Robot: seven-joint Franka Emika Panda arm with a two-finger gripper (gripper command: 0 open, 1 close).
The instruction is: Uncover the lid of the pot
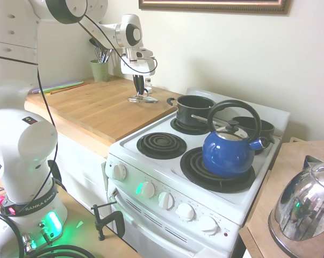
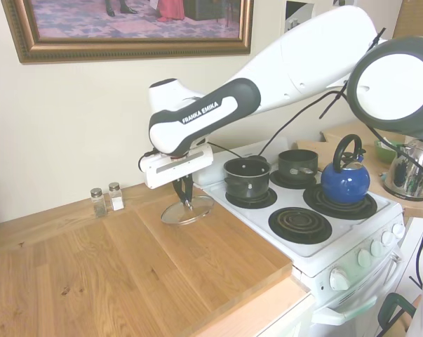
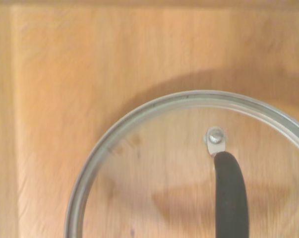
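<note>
The clear glass lid [image 2: 190, 210] with its metal rim is held tilted just above the wooden counter [image 2: 127, 267], left of the stove. My gripper [image 2: 184, 199] stands straight above it, shut on the lid's black loop handle [image 3: 229, 196]. From the other side, the lid [image 1: 144, 99] shows low over the counter under the gripper [image 1: 138, 91]. The wrist view looks down through the glass lid [image 3: 139, 121] onto wood grain. The small dark pot [image 2: 246, 177] stands uncovered on the back left burner, also seen as the pot [image 1: 194, 109] nearest the lid.
A blue kettle [image 1: 229, 149] sits on the front right burner, with a low black pan [image 1: 261, 127] behind it. Two shakers [image 2: 106, 200] stand by the wall. A green utensil cup [image 1: 100, 69] is at the counter's far corner, and a steel kettle [image 1: 307, 207] on the side table.
</note>
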